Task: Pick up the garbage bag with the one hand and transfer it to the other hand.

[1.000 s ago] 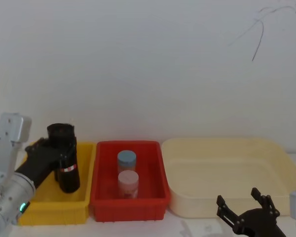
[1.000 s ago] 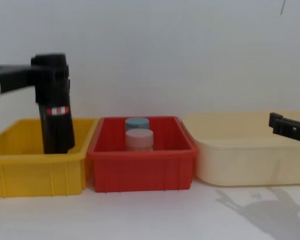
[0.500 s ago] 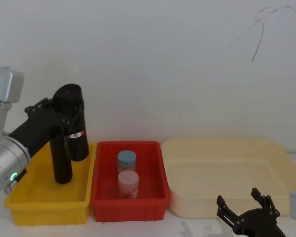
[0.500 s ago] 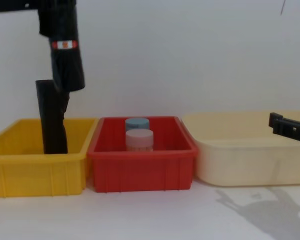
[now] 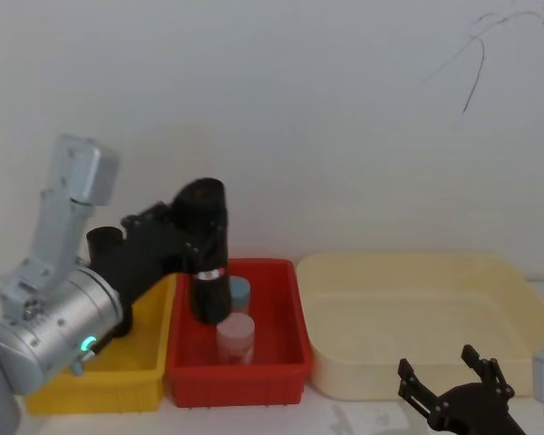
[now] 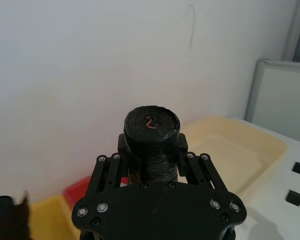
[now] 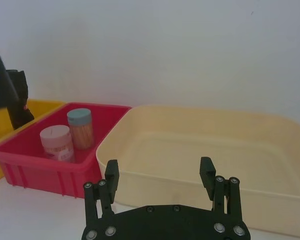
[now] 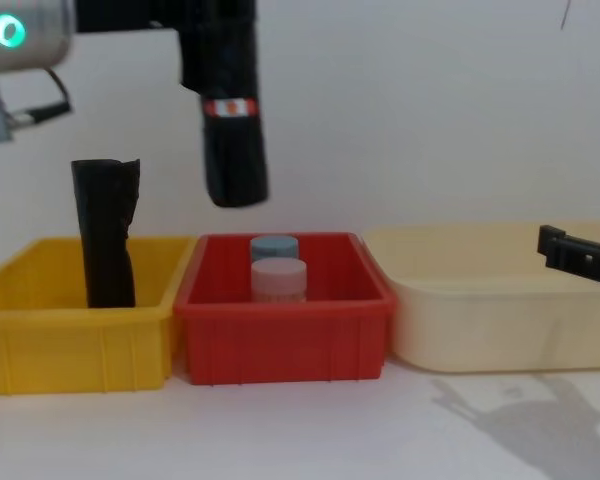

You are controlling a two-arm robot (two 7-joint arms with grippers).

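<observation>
Now we hold the garbage bag [image 8: 230, 120] nearly upright in the air above the red bin [image 8: 280, 330], our left gripper [image 5: 189, 237] clamped around its upper part. Our right gripper [image 7: 159, 165] hangs low before the cream tray [image 8: 480, 330], fingers spread wide, empty.

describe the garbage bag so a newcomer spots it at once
Find the middle red bin. Above it the left gripper holds the garbage bag upright. Unlike the plain black roll in the yellow bin, it has a red-and-white band.
</observation>
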